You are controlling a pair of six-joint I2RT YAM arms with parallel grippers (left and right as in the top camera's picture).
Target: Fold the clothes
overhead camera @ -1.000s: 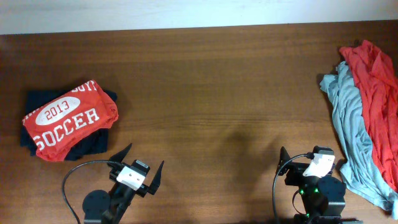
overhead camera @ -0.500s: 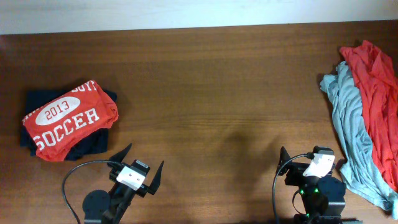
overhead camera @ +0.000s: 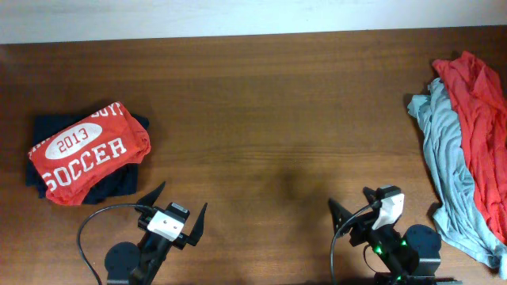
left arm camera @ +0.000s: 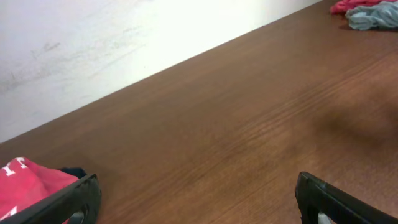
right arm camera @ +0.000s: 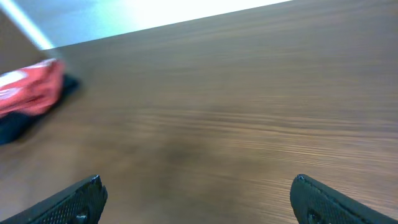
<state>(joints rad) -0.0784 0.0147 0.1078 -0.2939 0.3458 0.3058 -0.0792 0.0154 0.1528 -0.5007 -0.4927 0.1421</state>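
Note:
A folded orange-red SOCCER shirt (overhead camera: 83, 150) lies on a folded dark navy shirt (overhead camera: 120, 184) at the table's left. At the right edge an unfolded orange-red shirt (overhead camera: 478, 107) is heaped over a pale grey-blue shirt (overhead camera: 446, 154). My left gripper (overhead camera: 181, 198) sits near the front edge, right of the folded stack, open and empty. My right gripper (overhead camera: 350, 198) is low at the front, left of the heap, open and empty. The left wrist view shows its gripper (left arm camera: 199, 205) over bare wood, the folded shirt (left arm camera: 25, 180) at left. The right wrist view, blurred, shows its gripper (right arm camera: 199, 199) facing the folded stack (right arm camera: 31, 90).
The brown wooden table (overhead camera: 269, 119) spans the whole view, with a pale wall strip (overhead camera: 238, 16) along its far edge. Black arm bases and cables (overhead camera: 95, 229) sit at the front edge. The loose heap (left arm camera: 367, 14) shows far off in the left wrist view.
The right arm has swung to the left, so its gripper now points toward the table's middle and left. The left arm and the clothes have stayed put.

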